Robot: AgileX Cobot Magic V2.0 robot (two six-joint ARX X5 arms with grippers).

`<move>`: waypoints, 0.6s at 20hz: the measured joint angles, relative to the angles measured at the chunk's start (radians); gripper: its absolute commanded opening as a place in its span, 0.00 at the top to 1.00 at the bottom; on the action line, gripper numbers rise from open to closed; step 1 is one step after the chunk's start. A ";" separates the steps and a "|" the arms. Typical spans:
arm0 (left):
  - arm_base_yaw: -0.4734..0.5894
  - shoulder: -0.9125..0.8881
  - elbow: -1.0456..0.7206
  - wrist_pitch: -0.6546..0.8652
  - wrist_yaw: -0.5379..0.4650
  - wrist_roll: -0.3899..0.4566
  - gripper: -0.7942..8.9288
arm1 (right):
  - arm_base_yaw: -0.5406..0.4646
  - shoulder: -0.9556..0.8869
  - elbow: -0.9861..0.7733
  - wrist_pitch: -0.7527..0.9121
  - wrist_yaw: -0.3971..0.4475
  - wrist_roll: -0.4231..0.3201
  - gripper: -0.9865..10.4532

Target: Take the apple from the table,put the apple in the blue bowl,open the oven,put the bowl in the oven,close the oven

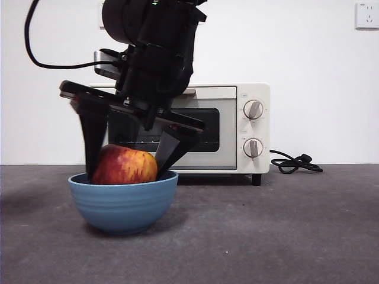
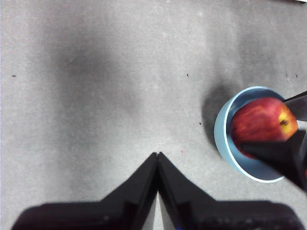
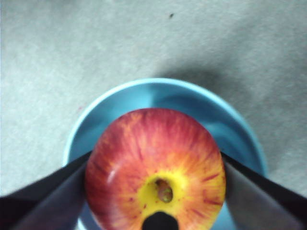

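The apple (image 1: 124, 165) (image 3: 156, 167), red with yellow streaks, sits partly in the blue bowl (image 1: 121, 204) (image 3: 168, 93) on the table (image 1: 266, 225), left of centre. My right gripper (image 1: 126, 173) (image 3: 154, 163) comes down from above, and its two black jaws are opening on both sides of the apple inside the bowl's rim. The cream oven (image 1: 237, 127) stands behind the bowl with its door shut. My left gripper (image 2: 157, 155) hangs shut over bare table, well away from the bowl (image 2: 221, 139) and the apple (image 2: 261, 122).
A black cord (image 1: 296, 163) lies coiled on the table to the right of the oven. A white wall with a socket (image 1: 367, 15) runs behind everything. Open table stretches in front of the oven and to the right of the bowl.
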 measured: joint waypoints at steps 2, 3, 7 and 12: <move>0.000 0.000 0.000 0.000 0.000 0.000 0.92 | 0.005 0.000 0.000 0.001 0.000 0.001 0.46; 0.000 0.000 0.000 0.000 0.000 0.000 0.92 | 0.005 0.000 0.000 0.001 0.000 0.003 0.46; 0.000 0.000 0.000 0.005 0.000 0.006 0.92 | 0.005 0.000 0.006 -0.030 -0.001 0.003 0.48; 0.000 0.001 0.000 0.098 0.014 0.023 0.92 | 0.005 -0.096 0.021 -0.097 0.028 -0.009 0.90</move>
